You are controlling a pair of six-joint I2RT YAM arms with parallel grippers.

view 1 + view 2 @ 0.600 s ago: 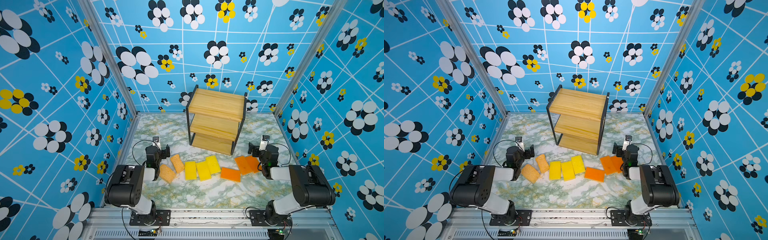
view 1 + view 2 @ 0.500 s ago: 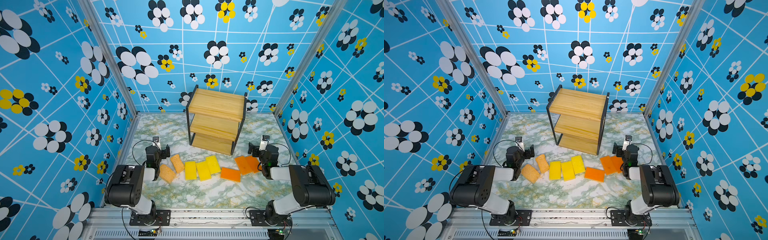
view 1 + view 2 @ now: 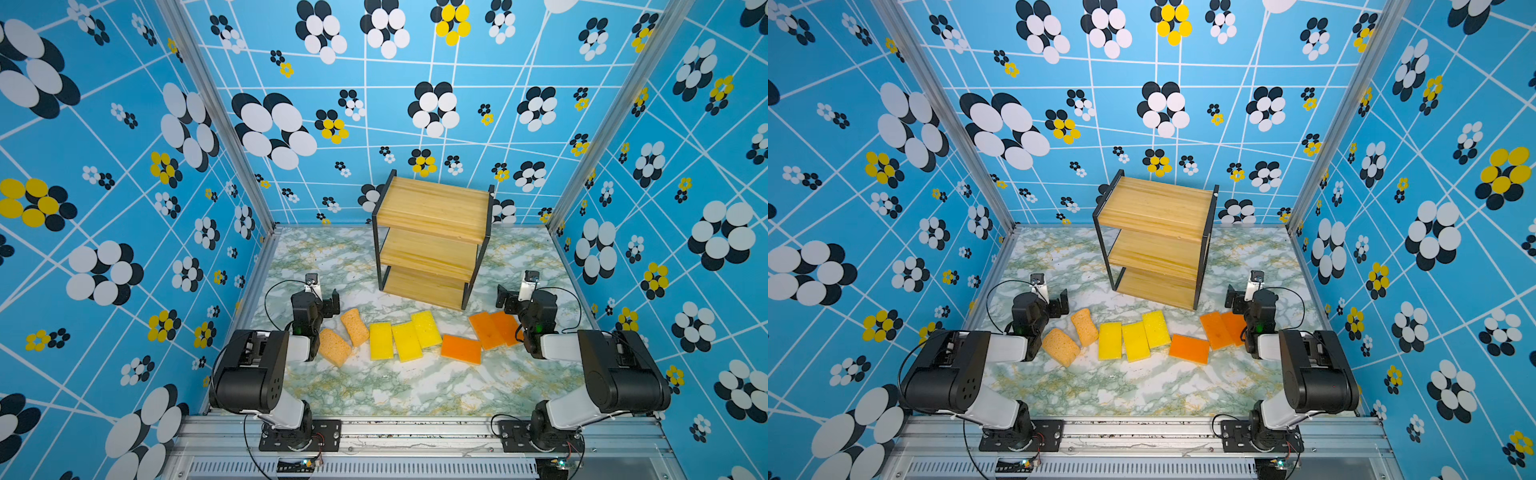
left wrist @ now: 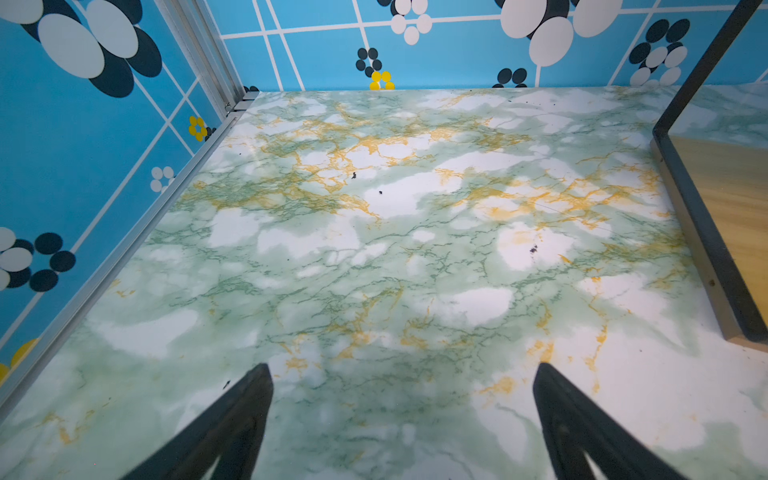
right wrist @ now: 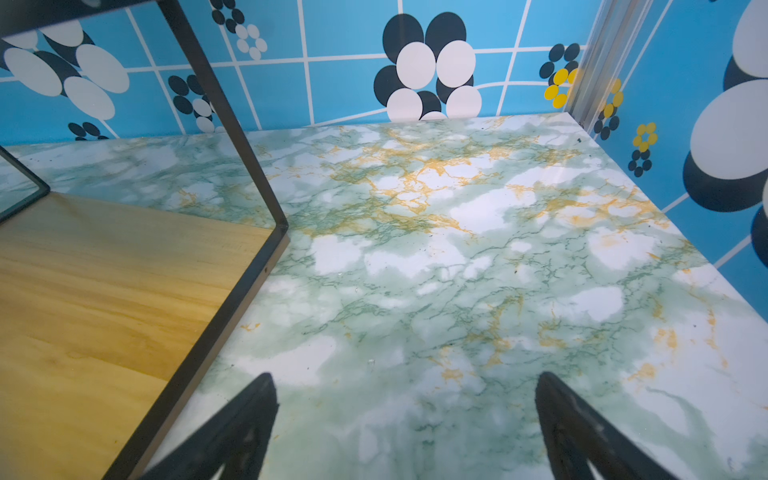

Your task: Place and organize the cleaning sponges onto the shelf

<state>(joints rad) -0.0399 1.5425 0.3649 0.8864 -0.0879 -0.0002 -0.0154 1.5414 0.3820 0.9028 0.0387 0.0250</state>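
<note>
The shelf [image 3: 432, 245] [image 3: 1156, 241] stands at the back middle of the marble table, all three wooden tiers bare. In front of it lies a row of cleaning sponges: two tan ones [image 3: 335, 347] [image 3: 355, 326], three yellow ones [image 3: 406, 340] and three orange ones [image 3: 460, 348]. The rightmost orange sponge [image 3: 505, 326] is partly hidden by my right arm. My left gripper [image 3: 324, 302] [image 4: 401, 374] hovers low just left of the tan sponges, open and empty. Just behind the orange sponges my right gripper [image 3: 509, 297] [image 5: 405, 382] is open and empty too.
Blue flowered walls enclose the marble table [image 3: 415, 390] on three sides. The shelf's bottom board and black frame lie close beside each gripper [image 4: 727, 208] [image 5: 104, 291]. Both arm bases sit on the metal rail [image 3: 415, 428] at the front.
</note>
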